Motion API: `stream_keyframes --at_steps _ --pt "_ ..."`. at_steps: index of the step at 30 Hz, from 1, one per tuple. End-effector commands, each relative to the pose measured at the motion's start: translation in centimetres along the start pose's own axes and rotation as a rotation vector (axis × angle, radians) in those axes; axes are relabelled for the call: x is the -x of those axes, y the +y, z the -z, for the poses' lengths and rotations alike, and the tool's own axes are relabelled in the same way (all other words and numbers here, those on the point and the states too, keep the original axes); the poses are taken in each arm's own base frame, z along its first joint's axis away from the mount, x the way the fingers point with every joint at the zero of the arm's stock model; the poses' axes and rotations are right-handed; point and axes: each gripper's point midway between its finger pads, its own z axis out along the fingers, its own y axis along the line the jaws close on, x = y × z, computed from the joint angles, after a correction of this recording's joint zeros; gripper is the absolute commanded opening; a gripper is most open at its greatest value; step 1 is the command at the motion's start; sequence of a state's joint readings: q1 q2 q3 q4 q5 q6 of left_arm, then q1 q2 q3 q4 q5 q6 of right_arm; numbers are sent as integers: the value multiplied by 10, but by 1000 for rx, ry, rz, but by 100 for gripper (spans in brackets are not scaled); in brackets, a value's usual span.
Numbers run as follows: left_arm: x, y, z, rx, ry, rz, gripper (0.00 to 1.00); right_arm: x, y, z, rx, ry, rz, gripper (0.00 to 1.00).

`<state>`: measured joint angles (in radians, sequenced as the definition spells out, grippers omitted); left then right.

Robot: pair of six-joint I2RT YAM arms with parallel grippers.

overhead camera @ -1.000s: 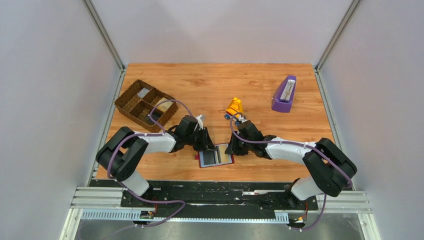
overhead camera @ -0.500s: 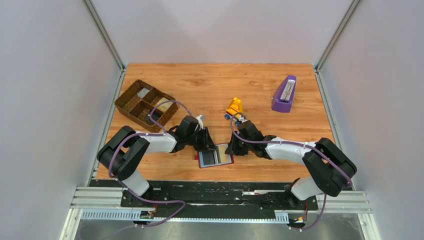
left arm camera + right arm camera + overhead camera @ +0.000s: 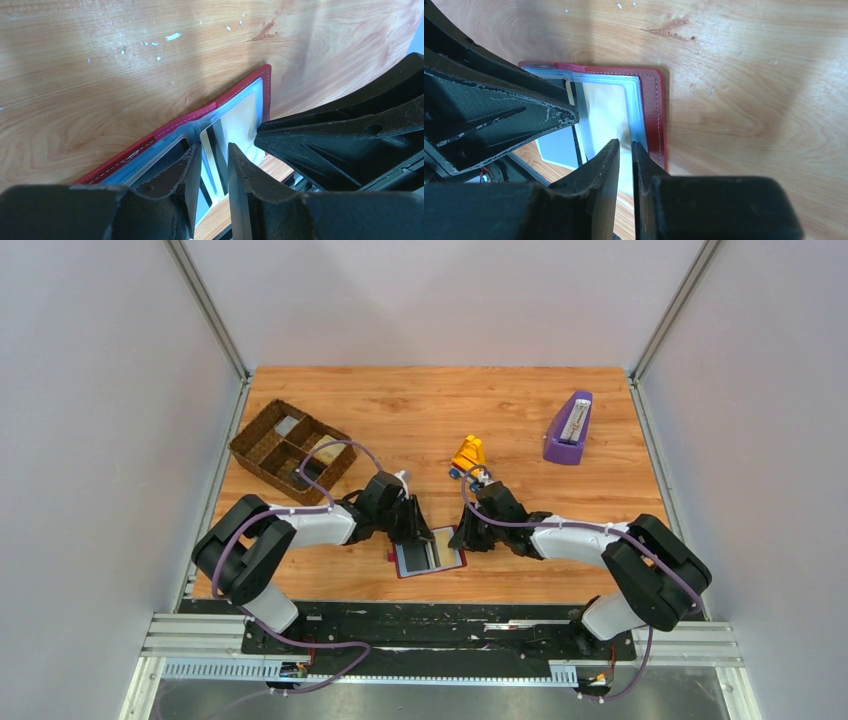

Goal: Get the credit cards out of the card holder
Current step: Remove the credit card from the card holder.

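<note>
The dark red card holder (image 3: 430, 556) lies open on the table between my two grippers, its grey-blue sleeves up. In the left wrist view its red edge (image 3: 200, 112) frames the sleeves. A cream card with a black stripe (image 3: 216, 170) stands out of a sleeve. My left gripper (image 3: 214, 147) (image 3: 416, 530) is narrowly open with its fingers on either side of that card. My right gripper (image 3: 625, 143) (image 3: 462, 538) is shut on the pale sleeve at the holder's right edge (image 3: 656, 120).
A brown wicker basket (image 3: 291, 451) stands at the back left. A purple wedge-shaped stand (image 3: 568, 429) is at the back right. A small yellow object (image 3: 468, 454) sits just behind the right gripper. The table's near edge is close below the holder.
The card holder and the right gripper have shifted very slightly toward the left. Otherwise nothing has visibly changed.
</note>
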<state>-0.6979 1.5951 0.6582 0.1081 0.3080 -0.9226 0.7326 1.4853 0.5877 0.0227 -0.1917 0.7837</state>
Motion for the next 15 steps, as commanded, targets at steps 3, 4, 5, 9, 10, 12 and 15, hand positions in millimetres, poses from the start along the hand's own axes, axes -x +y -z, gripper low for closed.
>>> stream_keyframes --at_steps 3,4,5,9,10,12,15 --pt "-13 21 -3 114 32 30 35 -5 -5 -2 -4 5 -10 17" --pt "-12 20 -3 109 30 35 35 -5 -5 -2 -4 6 -12 17" --pt "-12 19 -3 100 25 36 34 -5 -6 -2 -5 5 -15 17" --pt "-6 4 2 31 -12 39 29 -7 -6 -1 -2 5 -19 16" --pt "-6 2 3 20 -17 46 28 -7 -6 -1 -1 6 -20 16" --pt "-1 -10 7 -24 -33 34 24 -8 -7 -2 -2 9 -22 16" --pt "7 -28 15 -91 -57 16 15 -9 -7 -2 3 10 -27 16"
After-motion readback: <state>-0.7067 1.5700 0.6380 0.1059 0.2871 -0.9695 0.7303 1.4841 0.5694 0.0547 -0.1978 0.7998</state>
